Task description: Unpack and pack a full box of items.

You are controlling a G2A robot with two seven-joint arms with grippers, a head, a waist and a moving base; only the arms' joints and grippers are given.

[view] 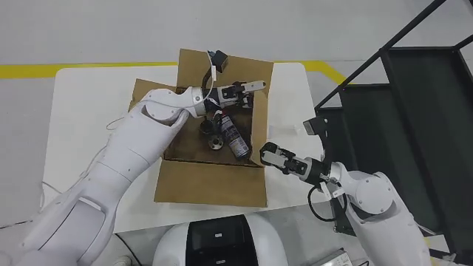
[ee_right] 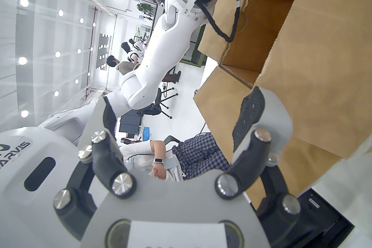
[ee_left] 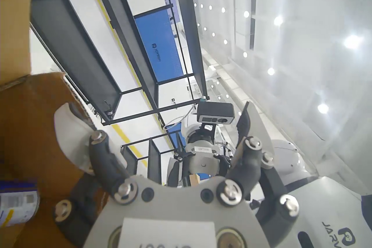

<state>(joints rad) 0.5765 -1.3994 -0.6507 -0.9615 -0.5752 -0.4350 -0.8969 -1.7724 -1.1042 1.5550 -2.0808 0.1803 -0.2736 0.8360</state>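
Note:
An open cardboard box (view: 211, 185) stands on the white table (view: 81, 111). In it lie a dark can with a blue and white label (view: 236, 139) and a small round dark item (view: 214, 142). My left gripper (view: 251, 94) points sideways above the box near its right wall, open and holding nothing; the left wrist view shows the same gripper (ee_left: 158, 121) with its jaws wide apart, the box wall (ee_left: 32, 127) beside one finger and the can (ee_left: 17, 202) at the edge. My right gripper (view: 264, 155) is outside the box at its front right corner, open and empty (ee_right: 181, 103), close to the box (ee_right: 319, 42).
A black metal shelf rack (view: 399, 103) stands just right of the table. The box's flaps are folded outward at the back (view: 222, 63) and the front. Bare table lies left of the box and along its right side (view: 292, 96).

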